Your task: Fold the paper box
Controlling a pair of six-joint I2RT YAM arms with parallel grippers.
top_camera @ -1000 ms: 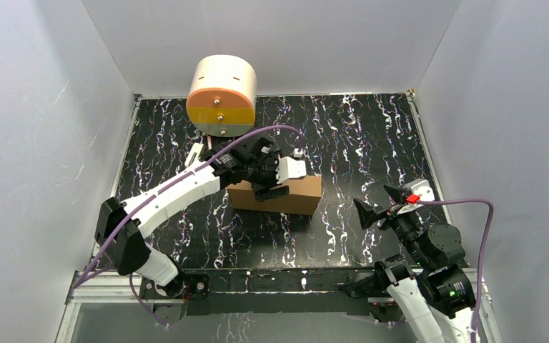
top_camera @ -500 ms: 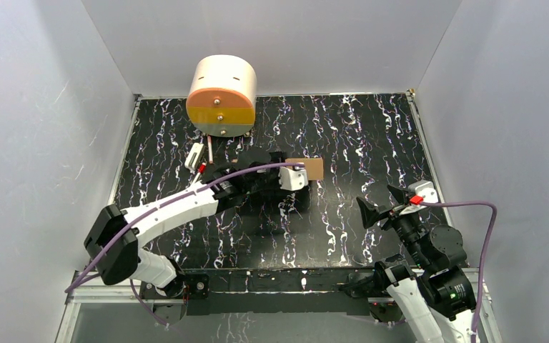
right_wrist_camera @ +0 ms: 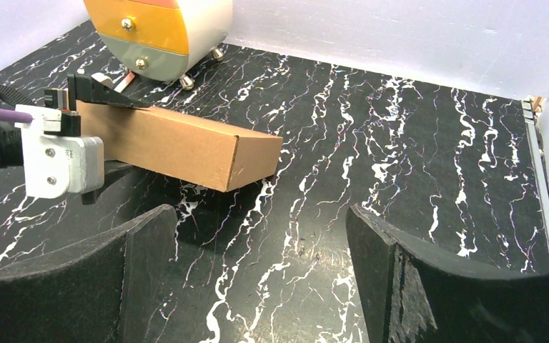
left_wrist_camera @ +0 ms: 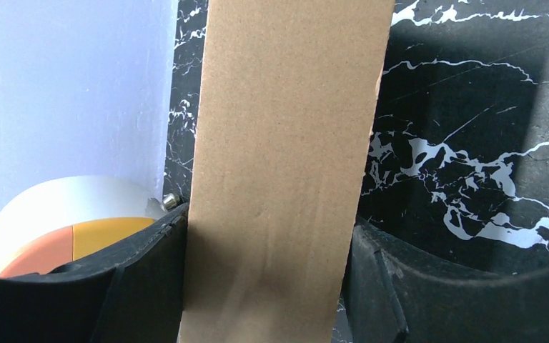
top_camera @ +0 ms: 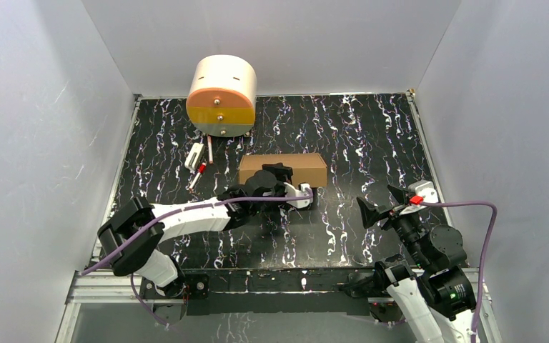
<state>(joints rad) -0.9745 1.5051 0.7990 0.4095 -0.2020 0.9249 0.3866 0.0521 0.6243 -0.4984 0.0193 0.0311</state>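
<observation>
The paper box (top_camera: pixel 283 168) is a closed, plain brown cardboard block held tilted near the middle of the black marbled table. My left gripper (top_camera: pixel 280 187) reaches in from the near side and is shut on the box's short width. In the left wrist view the box (left_wrist_camera: pixel 286 143) fills the whole gap and touches both black fingers (left_wrist_camera: pixel 146 286). The right wrist view shows the box (right_wrist_camera: pixel 186 146) held just off the table, with a shadow under it. My right gripper (top_camera: pixel 384 202) hangs open at the near right, apart from the box, with only bare table between its pads (right_wrist_camera: pixel 150 271).
A cream cylinder with an orange and yellow front (top_camera: pixel 221 96) stands at the back left on small feet. Small white and red items (top_camera: pixel 197 163) lie just in front of it. White walls close in the table on three sides.
The left arm has dropped lower and swung the box from showing its long side face to being tilted, farther from the arm bases. The right gripper has barely moved.
</observation>
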